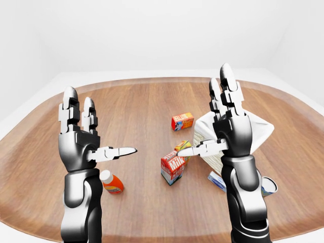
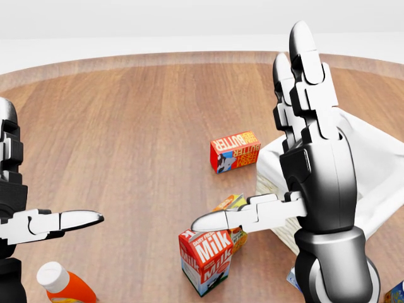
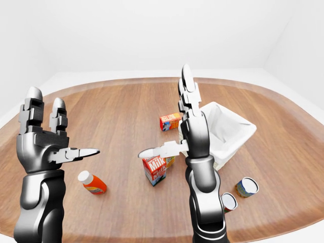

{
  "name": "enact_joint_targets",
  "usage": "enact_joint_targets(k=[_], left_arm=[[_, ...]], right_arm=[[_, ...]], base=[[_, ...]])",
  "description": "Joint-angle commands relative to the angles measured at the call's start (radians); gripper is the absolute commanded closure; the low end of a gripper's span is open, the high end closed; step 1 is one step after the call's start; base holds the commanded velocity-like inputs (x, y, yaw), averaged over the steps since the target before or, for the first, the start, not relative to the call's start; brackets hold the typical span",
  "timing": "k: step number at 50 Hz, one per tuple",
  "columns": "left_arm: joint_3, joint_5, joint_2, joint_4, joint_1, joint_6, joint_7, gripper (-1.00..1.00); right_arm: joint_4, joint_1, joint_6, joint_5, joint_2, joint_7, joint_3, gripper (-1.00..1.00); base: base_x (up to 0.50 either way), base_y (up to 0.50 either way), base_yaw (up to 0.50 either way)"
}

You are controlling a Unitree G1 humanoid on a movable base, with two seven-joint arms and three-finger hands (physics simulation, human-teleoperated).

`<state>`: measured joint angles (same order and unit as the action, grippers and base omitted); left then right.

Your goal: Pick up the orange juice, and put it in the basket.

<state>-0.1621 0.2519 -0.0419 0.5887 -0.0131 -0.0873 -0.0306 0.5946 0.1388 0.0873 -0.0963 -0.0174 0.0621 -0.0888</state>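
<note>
The orange juice [image 2: 229,202] is a small orange carton standing behind the red milk carton [image 2: 203,260], partly crossed by my right thumb in the head view. To its right stands the wicker basket [image 3: 225,132] with a white cloth lining. Both hands are raised above the table, palms inward, fingers spread. My left hand [image 1: 98,126] is open at the left, far from the juice. My right hand [image 1: 202,114] is open too, hovering in front of the basket and holding nothing.
A butter box [image 2: 235,151] lies above the cartons. An orange bottle [image 3: 92,183] with a white cap lies at lower left. Two cans [image 3: 246,187] and a small blue-white box [image 1: 216,179] sit by the basket on the oval wooden table [image 1: 142,106].
</note>
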Motion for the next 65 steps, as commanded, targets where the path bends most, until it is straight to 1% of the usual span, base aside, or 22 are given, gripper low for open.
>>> enact_joint_targets(k=[1,12,16,19,23,29,31,34,35,37,38,39,44,50,52,53,56,60,61,62,63,65], left_arm=[[0.001,0.000,0.001,0.005,0.002,0.000,-0.001,-1.00],[0.000,0.000,0.001,0.001,0.001,0.000,0.000,-1.00],[0.001,0.000,0.000,0.001,0.001,0.000,0.000,-1.00],[0.000,0.001,0.001,0.001,0.001,0.000,0.000,-1.00],[0.001,0.000,0.001,0.001,0.001,0.000,0.000,-1.00],[0.001,0.000,0.001,0.002,0.001,0.000,-0.001,-1.00],[0.000,0.000,0.001,-0.003,-0.001,0.000,-0.001,-1.00],[0.001,0.000,0.001,-0.002,0.000,0.000,-0.001,-1.00],[0.000,0.002,0.001,0.001,0.001,0.000,0.000,-1.00],[0.000,0.003,0.001,0.004,0.001,0.000,-0.002,-1.00],[0.000,0.003,0.001,0.004,0.001,0.000,-0.002,-1.00],[-0.001,0.003,0.001,0.005,0.001,0.000,-0.002,-1.00],[-0.001,0.004,0.000,0.002,-0.001,0.000,-0.003,-1.00],[-0.003,0.005,0.000,-0.005,-0.002,0.000,-0.001,-1.00],[-0.003,0.005,0.000,-0.008,-0.004,0.000,-0.001,-1.00],[-0.003,0.006,0.000,-0.007,-0.004,0.000,-0.003,-1.00],[-0.003,0.007,0.000,-0.007,-0.004,0.000,-0.004,-1.00],[-0.002,0.007,-0.001,-0.006,-0.005,0.000,-0.005,-1.00],[-0.003,0.008,-0.001,-0.004,-0.004,0.000,-0.005,-1.00],[-0.003,0.009,-0.001,-0.003,-0.004,0.000,-0.005,-1.00],[-0.003,0.009,-0.001,-0.003,-0.005,0.000,-0.005,-1.00],[-0.005,0.011,-0.001,-0.001,-0.005,0.000,-0.006,-1.00]], right_arm=[[0.000,-0.007,0.000,0.002,-0.001,0.002,0.002,-1.00],[-0.030,-0.009,0.000,-0.014,0.001,0.005,-0.007,-1.00],[-0.031,0.010,0.000,-0.031,0.000,-0.012,0.002,-1.00],[-0.056,0.042,0.000,-0.100,0.010,-0.015,-0.005,-1.00],[-0.056,0.091,0.000,-0.184,0.018,0.022,-0.013,-1.00],[-0.043,0.164,0.000,-0.228,0.012,0.077,0.013,-1.00],[-0.061,0.219,0.000,-0.270,0.039,0.079,0.026,-1.00],[-0.103,0.264,0.000,-0.275,0.043,0.069,0.054,-1.00],[-0.121,0.303,0.000,-0.287,0.060,0.110,0.055,-1.00],[-0.176,0.374,0.000,-0.322,0.087,0.136,0.065,-1.00],[-0.178,0.376,0.000,-0.327,0.085,0.142,0.067,-1.00],[-0.191,0.429,0.000,-0.334,0.088,0.181,0.072,-1.00],[-0.310,0.587,0.000,-0.469,0.128,0.309,0.029,-1.00],[-0.579,0.726,0.000,-0.616,0.138,0.366,0.044,-1.00],[-0.655,0.764,0.000,-0.624,0.136,0.359,0.063,-1.00],[-0.753,0.829,0.000,-0.613,0.145,0.337,0.074,-1.00],[-0.876,0.904,0.000,-0.596,0.153,0.309,0.083,-1.00],[-1.153,1.061,0.000,-0.604,0.182,0.239,0.079,-1.00],[-1.219,1.091,-0.007,-0.617,0.189,0.232,0.071,-1.00],[-1.266,1.113,-0.028,-0.625,0.190,0.222,0.070,-1.00],[-1.354,1.156,-0.065,-0.642,0.193,0.211,0.060,-1.00],[-1.467,1.209,-0.121,-0.678,0.201,0.196,0.049,-1.00]], base=[[0.50,-0.03,0.00],[0.49,-0.08,0.00],[0.00,0.00,0.00],[0.00,0.00,0.00],[0.00,0.00,0.00],[0.00,0.00,0.00],[0.00,0.00,0.00],[0.00,0.00,0.00],[0.00,0.00,0.00],[0.00,0.00,0.00],[0.00,0.00,0.00],[0.00,0.00,0.00],[0.00,0.00,0.00],[0.00,0.00,0.00],[0.00,0.00,0.00],[0.00,0.00,0.00],[0.00,0.00,0.00],[0.00,0.00,0.00],[0.00,0.00,0.00],[0.00,0.00,0.00],[0.00,0.00,0.00],[0.00,0.00,0.00]])
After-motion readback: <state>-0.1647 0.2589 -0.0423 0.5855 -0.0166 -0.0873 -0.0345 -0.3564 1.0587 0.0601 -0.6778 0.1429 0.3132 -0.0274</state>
